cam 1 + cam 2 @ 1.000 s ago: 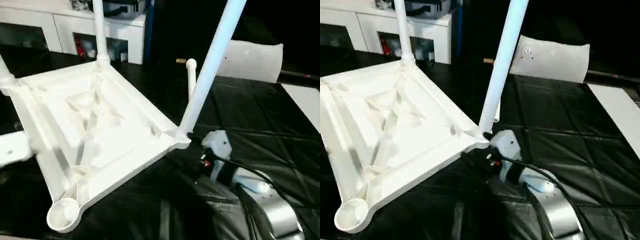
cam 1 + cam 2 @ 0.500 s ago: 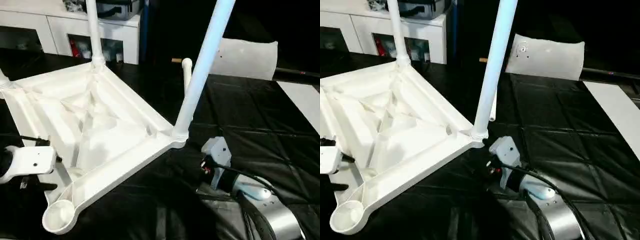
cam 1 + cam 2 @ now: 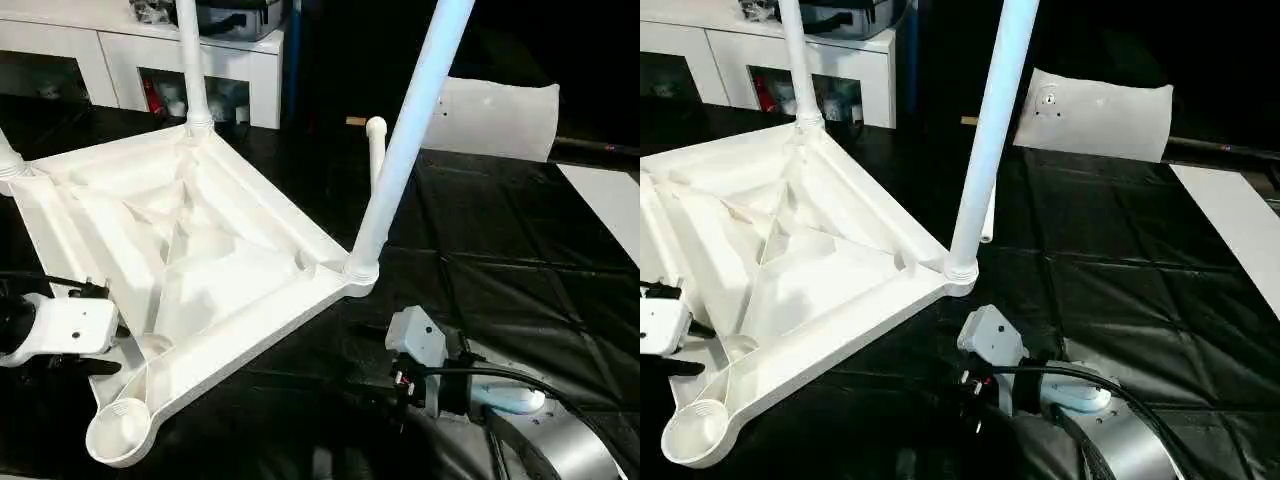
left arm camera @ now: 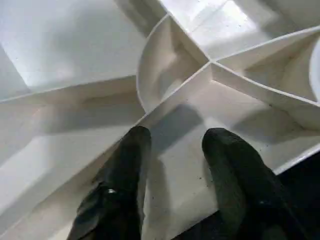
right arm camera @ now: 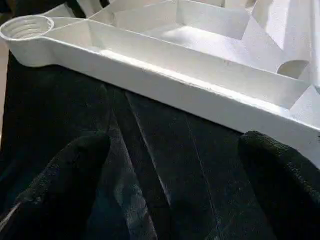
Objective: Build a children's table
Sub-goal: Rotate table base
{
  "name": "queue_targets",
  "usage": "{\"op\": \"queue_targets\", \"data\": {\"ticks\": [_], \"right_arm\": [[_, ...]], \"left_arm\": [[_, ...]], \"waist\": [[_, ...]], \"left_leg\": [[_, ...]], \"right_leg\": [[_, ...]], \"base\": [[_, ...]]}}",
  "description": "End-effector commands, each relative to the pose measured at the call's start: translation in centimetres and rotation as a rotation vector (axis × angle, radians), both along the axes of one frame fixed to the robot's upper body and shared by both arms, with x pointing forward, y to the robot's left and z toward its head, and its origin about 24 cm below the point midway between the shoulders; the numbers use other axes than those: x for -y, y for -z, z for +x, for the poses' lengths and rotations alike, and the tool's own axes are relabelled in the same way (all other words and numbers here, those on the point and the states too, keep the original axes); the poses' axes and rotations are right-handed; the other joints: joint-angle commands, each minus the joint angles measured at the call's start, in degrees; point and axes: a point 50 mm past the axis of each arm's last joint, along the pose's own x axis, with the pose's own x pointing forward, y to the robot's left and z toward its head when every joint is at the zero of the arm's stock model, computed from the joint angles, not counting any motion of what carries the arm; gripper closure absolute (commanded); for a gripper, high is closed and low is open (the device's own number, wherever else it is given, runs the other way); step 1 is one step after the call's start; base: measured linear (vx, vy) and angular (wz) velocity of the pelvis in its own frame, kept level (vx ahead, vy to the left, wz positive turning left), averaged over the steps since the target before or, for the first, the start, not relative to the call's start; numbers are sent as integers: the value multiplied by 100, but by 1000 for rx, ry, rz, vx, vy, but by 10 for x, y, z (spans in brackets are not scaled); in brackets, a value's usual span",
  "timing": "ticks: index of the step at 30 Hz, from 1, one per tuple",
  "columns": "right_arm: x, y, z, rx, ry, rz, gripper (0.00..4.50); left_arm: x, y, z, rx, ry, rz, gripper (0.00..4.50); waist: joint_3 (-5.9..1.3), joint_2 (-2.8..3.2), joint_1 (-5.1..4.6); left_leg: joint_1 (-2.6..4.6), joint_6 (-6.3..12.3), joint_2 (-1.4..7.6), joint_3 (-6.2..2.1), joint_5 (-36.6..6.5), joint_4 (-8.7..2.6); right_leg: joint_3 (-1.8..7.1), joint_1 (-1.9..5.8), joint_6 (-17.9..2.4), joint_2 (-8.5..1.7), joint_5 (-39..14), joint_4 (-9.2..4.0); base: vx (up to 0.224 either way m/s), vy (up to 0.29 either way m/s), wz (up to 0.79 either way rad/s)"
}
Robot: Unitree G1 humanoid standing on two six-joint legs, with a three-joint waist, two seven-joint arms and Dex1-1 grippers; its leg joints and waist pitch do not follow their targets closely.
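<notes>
Tabletop (image 3: 190,260) lies ribbed side up on the black cloth, between our two grippers

Our left gripper (image 4: 175,150) has its fingers (image 4: 131,165) partly apart, tips over a rib near the edge; we cannot tell whether they touch it. Our right gripper (image 5: 170,165) holds its fingers (image 5: 70,175) wide and empty above the cloth, the tabletop's rim and empty corner socket (image 5: 25,27) just ahead. Three legs (image 3: 405,150) stand in other sockets

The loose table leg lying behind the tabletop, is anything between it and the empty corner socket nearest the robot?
Yes. The loose leg lies on the black cover beyond the upturned tabletop, behind the standing leg at the right corner. The empty socket is at the near corner, so the tabletop and that standing leg lie between them.
</notes>
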Motion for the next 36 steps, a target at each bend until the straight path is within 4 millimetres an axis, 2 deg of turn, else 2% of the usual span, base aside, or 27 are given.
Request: {"op": "queue_targets", "data": {"ticks": [1,3,8,9,12,15,17,19,20,27,29,30,33,34,35,36], "right_arm": [[1,-6,1,25,-10,-13,0],[2,-5,1,25,-8,-22,0],[2,-6,5,42,23,-21,0],[2,-7,6,47,26,-20,0],[1,-7,7,51,28,-18,0],[0,-8,10,66,47,-10,0],[1,-9,12,75,67,-3,0],[1,-9,14,82,83,3,0],[2,-10,15,83,92,6,0],[1,-10,17,90,108,14,0],[1,-10,17,90,108,14,0],[0,-10,17,92,109,16,0],[0,-10,17,91,101,18,0],[0,-10,17,91,100,18,0],[-1,-10,17,91,96,17,0],[-1,-10,17,93,93,16,0]], "left_arm": [[-5,6,-3,-46,-10,34,282],[-4,7,-2,-41,-8,29,315],[-1,10,-2,-49,-8,3,333],[-1,11,-3,-57,-12,-3,355],[0,11,-4,-70,-31,-25,365],[1,12,-5,-75,-78,-93,397],[3,14,-7,-84,-112,-138,406],[7,15,-9,-89,-142,-192,418],[10,16,-10,-93,-168,-228,445],[26,19,-20,-102,-287,-388,445],[27,19,-20,-98,-295,-399,445],[31,17,-20,-81,-333,-445,445],[33,9,-21,-37,-288,-440,445],[32,8,-21,-27,-278,-429,445],[30,3,-20,-1,-245,-393,445],[26,-1,-20,16,-217,-353,427]], "waist": [[-147,145,24],[-144,159,29],[-134,155,24],[-134,147,24],[-133,149,17],[-136,158,19],[-147,185,24],[-148,177,21],[-144,179,19],[-125,171,30],[-128,159,50],[-145,171,53],[-132,155,69],[-139,98,73],[-136,123,76],[-134,85,77]], "left_leg": [[-175,219,228,25,-766,-527],[-164,210,229,27,-764,-528],[-165,191,228,27,-814,-532],[-169,188,231,24,-800,-534],[-163,172,236,25,-790,-537],[-160,162,227,36,-717,-529],[-154,148,225,42,-676,-523],[-160,139,230,44,-639,-524],[-157,137,228,49,-663,-521],[-166,183,239,47,-840,-525],[-157,230,232,52,-814,-523],[-165,213,238,55,-727,-517],[-168,258,221,56,-666,-517],[-180,297,218,50,-641,-512],[-174,316,219,51,-648,-514],[-172,346,218,50,-686,-516]], "right_leg": [[349,271,-795,-480,-1648,-439],[347,265,-806,-478,-1627,-439],[349,265,-778,-481,-1725,-446],[348,267,-781,-482,-1711,-442],[344,261,-829,-484,-1608,-428],[343,263,-890,-477,-1451,-416],[341,270,-932,-478,-1320,-406],[335,277,-981,-477,-1225,-399],[336,272,-990,-475,-1231,-395],[333,268,-959,-471,-1560,-423],[333,261,-949,-457,-1543,-440],[332,280,-995,-463,-1381,-405],[325,280,-976,-444,-1304,-416],[330,302,-920,-450,-1398,-425],[330,286,-874,-454,-1489,-443],[331,283,-801,-446,-1611,-460]], "base": [[0,0,0],[0,0,0],[0,0,0],[0,0,0],[0,0,0],[0,0,0],[0,0,0],[0,0,0],[0,0,0],[0,0,0],[0,0,0],[0,0,0],[0,0,0],[0,0,0],[0,0,0],[0,0,0]]}}
